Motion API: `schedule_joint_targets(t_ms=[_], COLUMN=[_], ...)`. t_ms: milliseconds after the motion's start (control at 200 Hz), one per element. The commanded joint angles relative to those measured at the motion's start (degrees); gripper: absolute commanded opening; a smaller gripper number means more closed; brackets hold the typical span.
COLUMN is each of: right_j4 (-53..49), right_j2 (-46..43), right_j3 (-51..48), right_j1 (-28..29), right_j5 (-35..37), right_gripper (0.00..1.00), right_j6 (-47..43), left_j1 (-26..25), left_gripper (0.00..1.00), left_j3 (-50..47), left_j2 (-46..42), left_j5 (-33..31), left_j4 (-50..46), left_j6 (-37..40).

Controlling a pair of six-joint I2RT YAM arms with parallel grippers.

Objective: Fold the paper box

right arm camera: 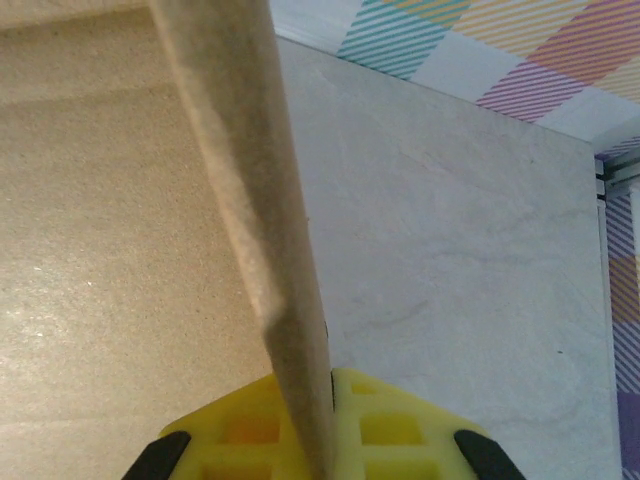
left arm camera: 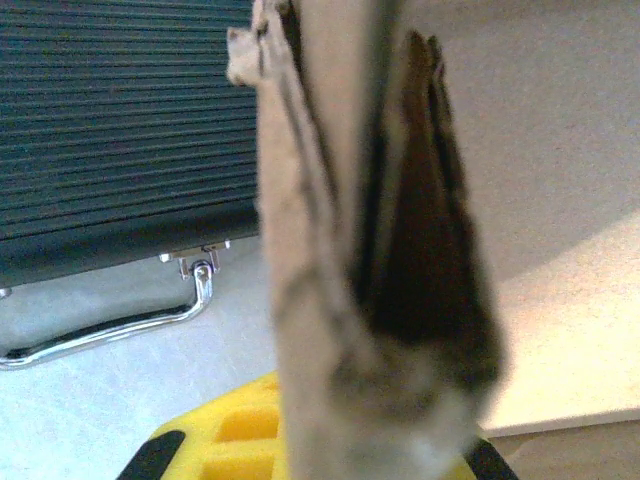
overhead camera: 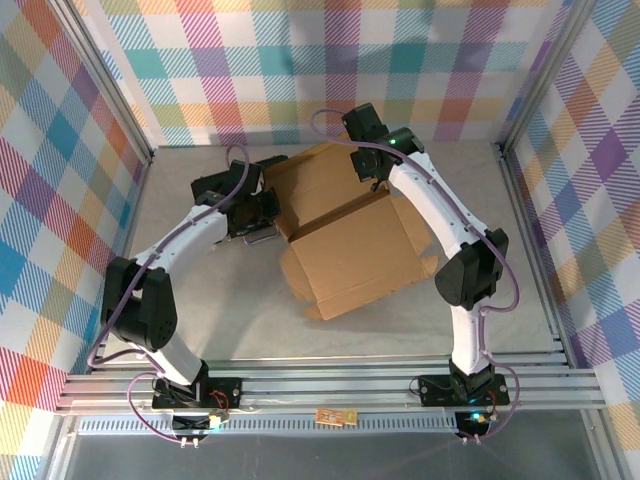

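The paper box (overhead camera: 345, 235), plain brown cardboard, lies partly folded in the middle of the table with its rear panels raised. My left gripper (overhead camera: 264, 203) is at the box's left edge, shut on a doubled-over cardboard flap (left arm camera: 320, 250) that stands edge-on between the yellow fingers (left arm camera: 225, 432). At the back of the box my right gripper (overhead camera: 376, 172) is shut on an upright cardboard wall (right arm camera: 250, 200), pinched between its yellow fingers (right arm camera: 400, 430). A flat box panel (right arm camera: 90, 260) lies to the left of that wall.
A black ribbed case (left arm camera: 120, 130) with a metal handle (left arm camera: 110, 330) sits just left of the box, under my left arm (overhead camera: 250, 228). Plaid walls enclose the table. Grey tabletop (right arm camera: 460, 260) stretches to the right of the box.
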Motion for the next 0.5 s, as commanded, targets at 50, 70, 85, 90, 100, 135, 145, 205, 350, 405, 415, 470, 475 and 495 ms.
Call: schedule_joint_targets(t_ms=[50,70,85,90,100,135,145,205,350,405,415,470,475,495], right_j4=[3.21,3.32,3.36,3.37,3.41,3.41,3.45,3.41,3.61,3.5,3.4,3.04,3.03,2.96], right_j2=[1.57,1.8,1.97,2.03,2.1,2.48,2.54,3.17,4.49,4.96,5.01,5.39,5.46,5.52], right_j3=[-0.3,-0.2,-0.18,-0.15,-0.15,-0.16,-0.15,-0.25,-0.24,0.04,0.12,0.6,0.64,0.67], right_j1=[-1.36,-1.43,-1.38,-1.37,-1.41,-1.36,-1.38,-1.45,-1.53,-1.62,-1.67,-1.92,-1.95,-1.96], right_j5=[1.22,1.02,0.92,0.9,0.84,0.66,0.62,0.35,-0.23,-0.27,-0.23,-0.26,-0.26,-0.31], right_gripper=[0.0,0.0,0.0,0.0,0.0,0.0,0.0,0.0,0.0,0.0,0.0,0.0,0.0,0.0], right_j6=[1.88,1.91,1.92,1.92,1.92,2.05,2.09,2.25,2.61,2.86,2.95,3.26,3.29,3.26], left_j1=[1.61,1.67,1.71,1.71,1.71,1.8,1.8,1.89,2.15,2.24,2.24,2.24,2.24,2.24], left_gripper=[0.08,0.08,0.09,0.09,0.09,0.11,0.11,0.15,0.21,0.23,0.23,0.23,0.23,0.23], left_j3=[-2.61,-2.95,-3.2,-3.3,-3.49,-4.01,-4.12,-5.1,-7.14,-7.68,-7.77,-8.12,-8.14,-8.3], left_j2=[2.75,2.93,3.05,3.02,3.13,3.42,3.56,4.02,5.48,5.76,5.79,6.1,6.13,6.2], left_j5=[-2.37,-2.29,-2.36,-2.37,-2.31,-2.37,-2.38,-2.48,-1.96,-1.48,-1.43,-1.04,-1.01,-0.91], left_j4=[2.34,2.83,3.19,3.34,3.63,4.48,4.77,6.2,11.22,12.37,12.55,13.43,13.47,13.86], left_j6=[0.68,0.66,0.58,0.57,0.61,0.56,0.54,0.48,-0.42,-0.79,-0.83,-1.26,-1.32,-1.42])
